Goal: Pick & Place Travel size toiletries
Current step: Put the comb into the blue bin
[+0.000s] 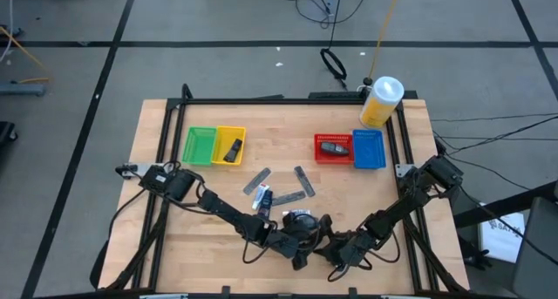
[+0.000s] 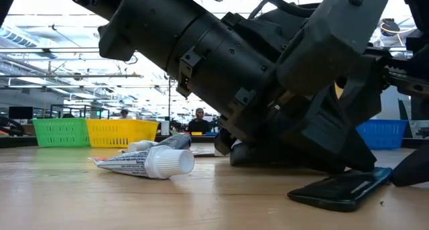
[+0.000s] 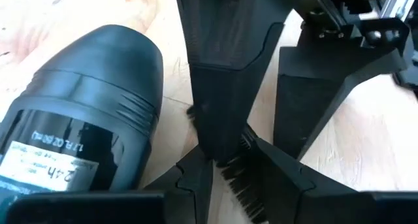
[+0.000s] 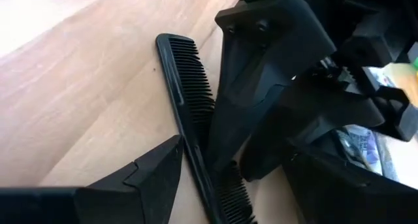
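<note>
Black comb (image 4: 189,119) between two claws

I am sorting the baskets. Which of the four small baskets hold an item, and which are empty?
The yellow basket and the red basket each hold one dark item; the green basket and blue basket look empty.

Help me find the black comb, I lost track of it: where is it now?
The black comb lies flat on the wooden table, near its front edge and about mid-width, between the left tool and right tool, beside a dark bottle.
</note>
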### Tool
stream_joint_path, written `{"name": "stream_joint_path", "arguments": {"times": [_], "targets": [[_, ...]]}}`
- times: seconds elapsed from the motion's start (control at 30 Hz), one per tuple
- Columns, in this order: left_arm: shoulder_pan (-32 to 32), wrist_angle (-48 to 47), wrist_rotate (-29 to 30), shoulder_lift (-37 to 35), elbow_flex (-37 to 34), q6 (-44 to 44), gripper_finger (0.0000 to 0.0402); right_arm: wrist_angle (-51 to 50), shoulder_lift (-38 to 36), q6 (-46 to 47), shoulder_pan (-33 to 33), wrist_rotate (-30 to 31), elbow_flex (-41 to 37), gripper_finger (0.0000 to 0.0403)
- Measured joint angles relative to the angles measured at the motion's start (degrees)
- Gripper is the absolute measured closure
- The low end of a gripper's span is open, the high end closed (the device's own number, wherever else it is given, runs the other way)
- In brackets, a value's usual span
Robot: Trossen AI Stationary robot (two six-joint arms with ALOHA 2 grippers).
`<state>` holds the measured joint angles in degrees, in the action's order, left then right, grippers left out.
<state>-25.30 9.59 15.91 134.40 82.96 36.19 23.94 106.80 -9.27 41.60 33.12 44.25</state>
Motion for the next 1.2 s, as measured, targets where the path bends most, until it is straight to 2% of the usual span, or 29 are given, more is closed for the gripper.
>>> {"name": "stream_joint_path", "arguments": {"times": [0.2,0.5,0.67,0.8,0.97,1.2], "targets": [[-0.11,-0.14,-0.03,0.11,-0.02,0.28,0.0289,0.95,0.02,-0.23,0.00,0.11,-0.02,0.0154],[-1.43,-2.24,-0.90,-5.63,-0.43,-3.04,0.0289,2.30,0.06,1.00,1.27,0.70,-0.08,0.0154],[-1.87,-9.17,3.85,-7.29,-0.26,0.36,0.0290,3.40,0.07,1.01,2.25,0.56,-0.13,0.0154],[-1.71,-13.84,5.49,-6.79,-0.33,3.68,0.0318,4.01,0.07,1.01,2.34,0.26,-0.13,0.0154],[-1.84,-14.16,6.50,-6.77,-0.28,2.94,0.0390,4.48,0.07,0.99,2.16,0.18,-0.13,0.0154],[-1.78,-11.43,6.02,-4.55,-0.26,2.76,0.0398,4.07,0.07,-1.39,0.34,-0.21,-0.11,0.0154]]}}
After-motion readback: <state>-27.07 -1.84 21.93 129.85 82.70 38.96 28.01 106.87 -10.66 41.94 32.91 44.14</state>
